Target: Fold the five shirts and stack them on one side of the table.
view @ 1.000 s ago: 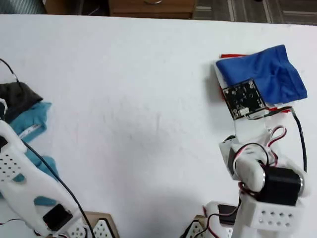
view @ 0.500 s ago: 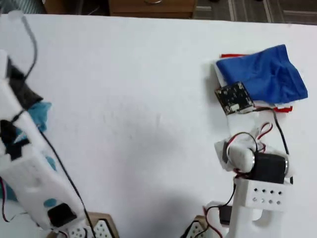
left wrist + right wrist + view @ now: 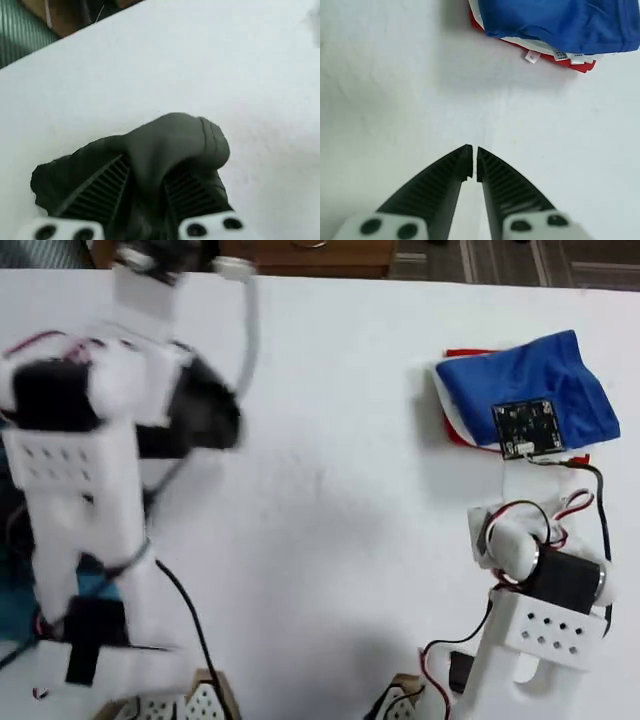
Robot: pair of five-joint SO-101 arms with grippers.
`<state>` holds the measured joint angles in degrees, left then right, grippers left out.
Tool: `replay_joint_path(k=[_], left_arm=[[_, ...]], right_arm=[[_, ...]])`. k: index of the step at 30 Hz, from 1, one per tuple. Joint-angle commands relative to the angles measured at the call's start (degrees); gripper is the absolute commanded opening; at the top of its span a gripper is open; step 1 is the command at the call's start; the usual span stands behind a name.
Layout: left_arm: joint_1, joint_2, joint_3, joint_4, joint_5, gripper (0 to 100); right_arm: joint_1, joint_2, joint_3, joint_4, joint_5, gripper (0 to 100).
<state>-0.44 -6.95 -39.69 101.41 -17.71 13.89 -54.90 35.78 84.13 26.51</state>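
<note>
My left gripper [image 3: 148, 171] is shut on a black shirt [image 3: 165, 145], which bunches over its fingers and hangs above the white table [image 3: 240, 65]. In the high view the left arm is raised over the table's left side, and the black shirt [image 3: 205, 418] shows as a dark blurred shape. A folded stack lies at the far right with a blue shirt [image 3: 530, 375] on top and a red shirt [image 3: 456, 432] underneath. My right gripper [image 3: 472, 152] is shut on nothing, low over bare table a short way from the blue shirt [image 3: 555, 20] and the red shirt [image 3: 580, 67].
A teal shirt [image 3: 12, 605] lies crumpled at the table's left edge, partly behind the left arm. The right arm [image 3: 540, 580] stands just in front of the stack. Wooden furniture [image 3: 305, 255] sits beyond the far edge. The table's middle [image 3: 340, 490] is bare white.
The left arm has risen from the near left and swung toward the far side, lifting the black shirt off the left pile. The right arm has shifted slightly rightward by the stack.
</note>
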Motion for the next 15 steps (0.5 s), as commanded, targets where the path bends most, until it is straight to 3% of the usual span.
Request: replay_joint_path(k=[1, 7, 15], left_arm=[[9.05, -4.92, 0.04, 0.70, 1.05, 2], [15.65, -5.10, 0.04, 0.35, 1.05, 2], [16.18, -4.92, -0.31, -0.35, 1.05, 2]], right_arm=[[0.75, 0.57, -0.26, -0.92, -0.62, 2.8], [0.84, 0.57, -0.26, -0.84, -0.62, 2.8], [0.66, 0.57, -0.26, -0.92, -0.88, 2.8]])
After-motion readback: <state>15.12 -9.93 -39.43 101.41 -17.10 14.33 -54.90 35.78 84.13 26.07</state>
